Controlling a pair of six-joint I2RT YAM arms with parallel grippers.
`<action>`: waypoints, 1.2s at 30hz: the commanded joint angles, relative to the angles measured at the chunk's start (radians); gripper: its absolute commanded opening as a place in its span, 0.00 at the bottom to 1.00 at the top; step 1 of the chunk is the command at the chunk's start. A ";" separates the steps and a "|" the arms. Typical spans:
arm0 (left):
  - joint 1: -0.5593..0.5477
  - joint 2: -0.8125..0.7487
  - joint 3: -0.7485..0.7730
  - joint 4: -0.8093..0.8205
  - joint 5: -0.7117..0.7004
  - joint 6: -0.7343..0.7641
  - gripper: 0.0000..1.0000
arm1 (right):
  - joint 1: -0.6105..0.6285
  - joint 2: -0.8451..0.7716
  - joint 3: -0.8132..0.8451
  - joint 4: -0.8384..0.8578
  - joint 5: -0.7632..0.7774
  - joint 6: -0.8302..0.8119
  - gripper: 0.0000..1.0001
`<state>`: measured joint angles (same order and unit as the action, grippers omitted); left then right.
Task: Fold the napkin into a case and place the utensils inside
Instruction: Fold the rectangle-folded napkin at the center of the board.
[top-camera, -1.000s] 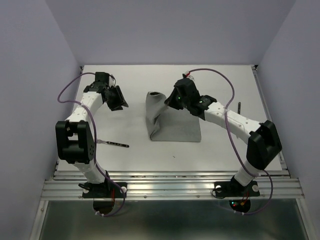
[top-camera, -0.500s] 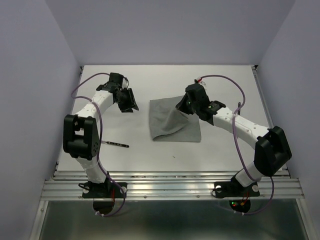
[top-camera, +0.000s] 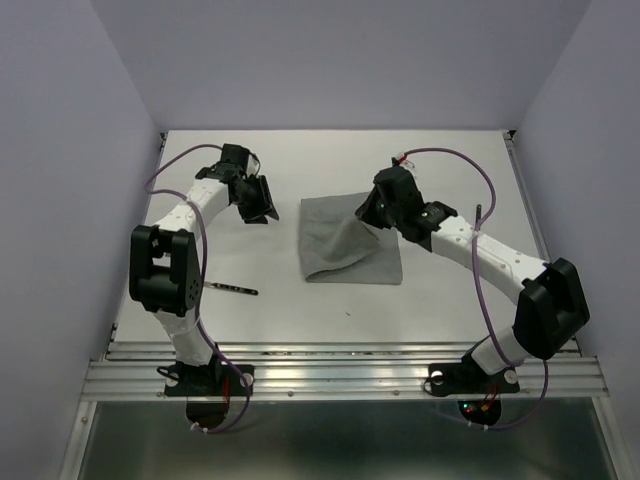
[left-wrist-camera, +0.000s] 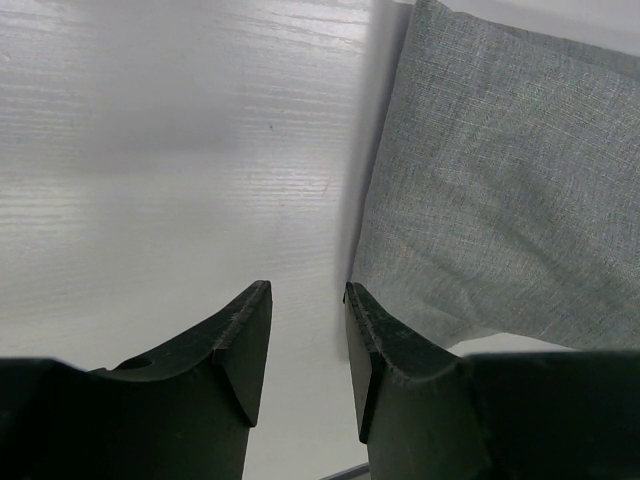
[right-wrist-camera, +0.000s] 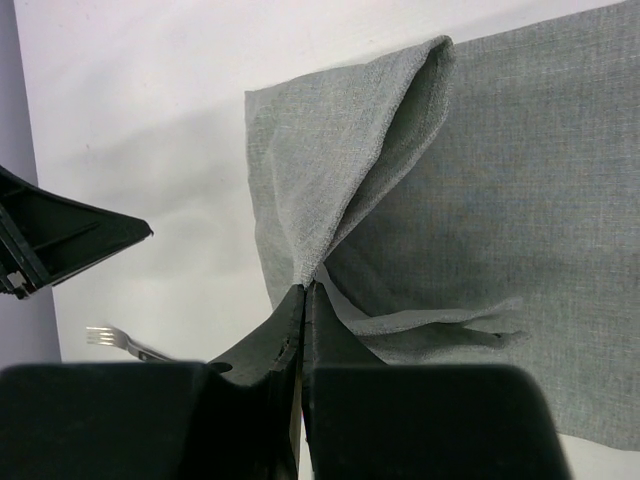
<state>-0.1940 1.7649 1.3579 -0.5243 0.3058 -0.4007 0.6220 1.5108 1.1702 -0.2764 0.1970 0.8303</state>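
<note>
Your right gripper (right-wrist-camera: 303, 290) is clamped shut on a raised fold of the plain mid-grey woven cloth napkin (top-camera: 345, 258). To finish this fold well, carry the pinched layer low and level across the flat part, then lay its edge parallel to the far edge so the case comes out narrow and even. Your left gripper (left-wrist-camera: 308, 295) hangs with jaws parted and empty over the white wood-grain table (top-camera: 260, 320), just beside the napkin's left edge; it is probably best used to pin that edge down. The napkin lies mid-table, tented up to the right jaws, with a loose wrinkle below the ridge. The slim metal fork with a dark handle (top-camera: 230, 288) lies well apart, near the left arm.
</note>
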 joint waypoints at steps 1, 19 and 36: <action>-0.015 0.004 0.050 -0.019 -0.004 0.014 0.46 | -0.005 -0.054 0.046 -0.040 0.059 -0.034 0.01; -0.059 0.045 0.090 -0.029 -0.007 0.011 0.46 | -0.062 -0.081 -0.018 -0.078 0.085 -0.086 0.01; -0.067 0.059 0.089 -0.025 -0.004 0.013 0.46 | -0.111 -0.049 -0.027 -0.078 0.068 -0.149 0.01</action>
<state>-0.2554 1.8206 1.4097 -0.5426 0.3054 -0.4007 0.5304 1.4826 1.1580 -0.3679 0.2531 0.7010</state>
